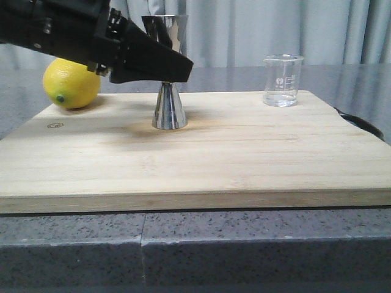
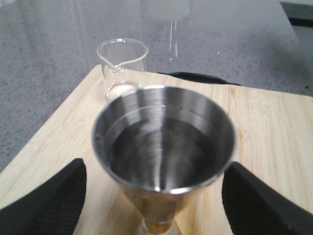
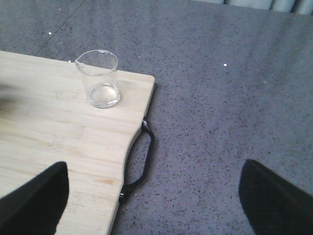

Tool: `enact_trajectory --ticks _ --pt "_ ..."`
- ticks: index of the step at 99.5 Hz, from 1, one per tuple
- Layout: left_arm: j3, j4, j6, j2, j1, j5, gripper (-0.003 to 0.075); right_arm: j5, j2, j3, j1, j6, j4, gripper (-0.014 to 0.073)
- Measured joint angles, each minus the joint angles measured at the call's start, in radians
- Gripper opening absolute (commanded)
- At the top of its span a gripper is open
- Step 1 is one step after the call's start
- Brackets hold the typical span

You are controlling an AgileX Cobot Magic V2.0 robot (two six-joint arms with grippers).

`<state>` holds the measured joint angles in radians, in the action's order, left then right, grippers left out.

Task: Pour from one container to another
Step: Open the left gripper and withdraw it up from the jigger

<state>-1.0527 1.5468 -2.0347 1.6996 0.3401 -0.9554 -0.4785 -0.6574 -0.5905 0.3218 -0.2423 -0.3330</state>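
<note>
A grey speckled bench (image 1: 256,238) ran in front of pale curtains and carried a light wooden cutting board (image 1: 244,165) with a dark handle at its right end. On the board stood the steel jigger (image 1: 169,110), upright and left of centre, a lemon (image 1: 71,83) sat near the board's back left corner, and the glass beaker (image 1: 283,80) stood well apart toward the back right corner, seemingly with only a little clear liquid at its bottom. The left gripper (image 2: 156,196) had its jaws spread wide to either side of the jigger's upper cup, apparently not touching it. The likely danger was that closing or shifting off-centre would knock the narrow-footed jigger over, since its base was small. The right gripper (image 3: 151,196) also held its jaws wide apart and empty, above the bench beside the board's handle; the beaker stood ahead of it, near but not between its jaws.
</note>
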Motion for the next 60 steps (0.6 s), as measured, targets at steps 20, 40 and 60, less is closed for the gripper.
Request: enact_trajectory --ticks 20,40,60 --pt "0.000 -0.310 0.332 -0.153 0.000 0.100 0.0538 -0.007 0.000 0.000 0.000 0.000 0.000 0.0618" --pt "0.000 -0.691 0.769 -0.342 0.000 0.139 0.0537 -0.081 0.000 0.000 0.000 0.000 0.042 0.0618" --pt "0.000 -1.028 1.184 -0.549 0.000 0.130 0.0537 -0.215 0.000 0.000 0.000 0.000 0.105 0.0618"
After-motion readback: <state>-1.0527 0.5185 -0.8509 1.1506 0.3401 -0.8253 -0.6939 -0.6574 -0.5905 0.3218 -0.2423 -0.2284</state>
